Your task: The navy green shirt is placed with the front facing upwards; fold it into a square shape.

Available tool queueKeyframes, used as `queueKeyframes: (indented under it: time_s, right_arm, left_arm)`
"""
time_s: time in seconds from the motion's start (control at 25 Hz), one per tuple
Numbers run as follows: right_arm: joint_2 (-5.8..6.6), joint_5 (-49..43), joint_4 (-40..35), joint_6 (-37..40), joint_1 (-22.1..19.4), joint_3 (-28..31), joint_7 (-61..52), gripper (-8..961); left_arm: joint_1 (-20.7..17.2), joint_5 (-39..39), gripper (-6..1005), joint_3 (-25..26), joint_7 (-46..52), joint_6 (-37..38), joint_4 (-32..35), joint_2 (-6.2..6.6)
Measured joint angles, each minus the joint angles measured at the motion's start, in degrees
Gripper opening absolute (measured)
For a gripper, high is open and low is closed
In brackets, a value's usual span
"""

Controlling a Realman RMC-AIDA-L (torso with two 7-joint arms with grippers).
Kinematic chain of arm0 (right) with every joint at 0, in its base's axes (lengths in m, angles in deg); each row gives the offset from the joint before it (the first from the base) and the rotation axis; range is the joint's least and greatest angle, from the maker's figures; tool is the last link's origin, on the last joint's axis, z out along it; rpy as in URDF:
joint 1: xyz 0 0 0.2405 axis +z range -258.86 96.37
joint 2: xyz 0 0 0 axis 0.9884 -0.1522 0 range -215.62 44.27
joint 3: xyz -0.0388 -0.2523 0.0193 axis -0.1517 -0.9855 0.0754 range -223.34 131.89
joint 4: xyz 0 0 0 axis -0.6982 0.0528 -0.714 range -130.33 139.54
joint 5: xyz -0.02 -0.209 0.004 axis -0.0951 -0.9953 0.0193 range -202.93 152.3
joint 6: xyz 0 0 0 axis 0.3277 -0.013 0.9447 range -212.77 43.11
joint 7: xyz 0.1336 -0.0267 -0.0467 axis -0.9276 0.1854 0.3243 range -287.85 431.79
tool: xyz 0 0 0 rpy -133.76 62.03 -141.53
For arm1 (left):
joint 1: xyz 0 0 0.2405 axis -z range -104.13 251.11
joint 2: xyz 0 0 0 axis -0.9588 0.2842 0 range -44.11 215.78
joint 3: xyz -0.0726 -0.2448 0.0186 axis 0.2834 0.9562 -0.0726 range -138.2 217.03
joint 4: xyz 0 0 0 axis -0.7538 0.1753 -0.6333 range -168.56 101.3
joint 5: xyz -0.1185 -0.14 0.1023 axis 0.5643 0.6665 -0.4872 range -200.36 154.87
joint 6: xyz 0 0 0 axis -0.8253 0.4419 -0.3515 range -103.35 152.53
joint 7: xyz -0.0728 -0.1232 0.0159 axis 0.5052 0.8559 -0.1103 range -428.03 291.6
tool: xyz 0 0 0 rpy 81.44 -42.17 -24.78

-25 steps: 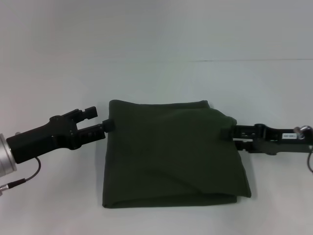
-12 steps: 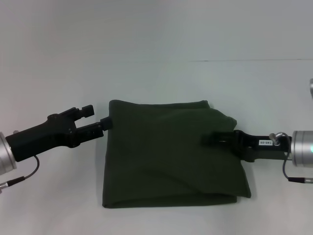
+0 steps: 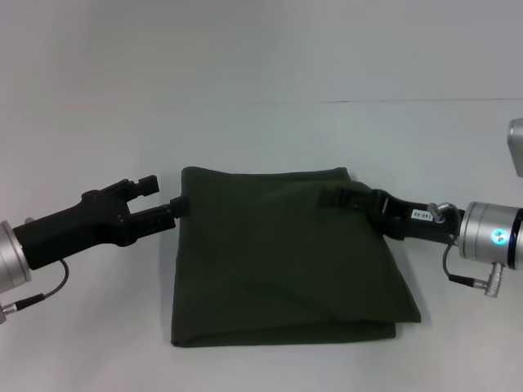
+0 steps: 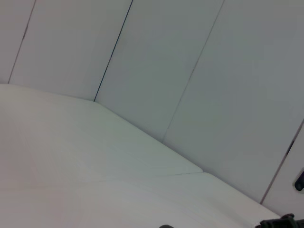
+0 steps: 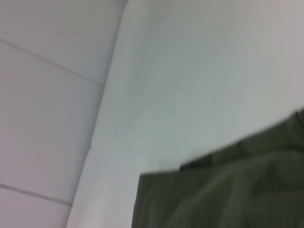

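Head view: navy green shirt (image 3: 282,257), already a near-square fold, lies mid-table (image 3: 261,139); left gripper (image 3: 166,200), spread apart, at its left edge; right gripper (image 3: 330,197) over its far-right corner, fingers unreadable.
Left wrist: bare table only.
Right wrist: shirt's far edge; flatten the bulging right side gently.

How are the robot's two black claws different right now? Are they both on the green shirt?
The left gripper sits at the navy green shirt's left edge, beside the cloth, while the right gripper reaches in over the cloth near its far right corner. The left gripper's fingers stand apart; the right gripper looks slim and pointed. Both are black, on silver wrists, and aim toward the shirt's middle.
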Motion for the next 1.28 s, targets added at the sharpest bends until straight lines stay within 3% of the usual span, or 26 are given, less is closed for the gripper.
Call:
queueKeyframes:
  time_s: [0.24, 0.48, 0.72, 0.84, 1.08, 1.28]
  right_arm:
    - [-0.41, 5.57, 1.69, -4.76, -0.35, 0.00, 6.35, 833]
    - [-0.46, 9.80, 2.23, -4.56, -0.68, 0.00, 12.30, 830]
    - [0.63, 12.21, 0.59, -2.59, -0.39, -0.01, 12.81, 827]
    - [1.59, 12.61, -1.95, -1.68, -0.69, 0.10, 11.18, 826]
    - [5.73, 12.34, -3.46, -1.15, -0.71, -0.36, 6.32, 823]
    - [8.03, 12.02, -3.48, 0.75, -0.48, -3.44, 2.85, 820]
  left_arm:
    - [-0.05, 0.14, 885, 0.12, -0.17, -0.02, 0.00, -0.02]
    - [-0.19, 0.18, 885, 0.16, -0.18, -0.10, 0.00, -0.14]
    - [-0.08, 0.20, 886, 0.11, -0.18, -0.68, 0.00, -0.31]
    - [-0.05, 0.21, 886, -0.08, -0.18, -0.99, -0.02, -0.34]
    - [-0.15, 0.21, 886, 0.13, -0.18, -1.42, -0.34, -0.40]
    - [-0.11, 0.30, 885, 0.25, -0.18, -2.17, -0.51, -0.39]
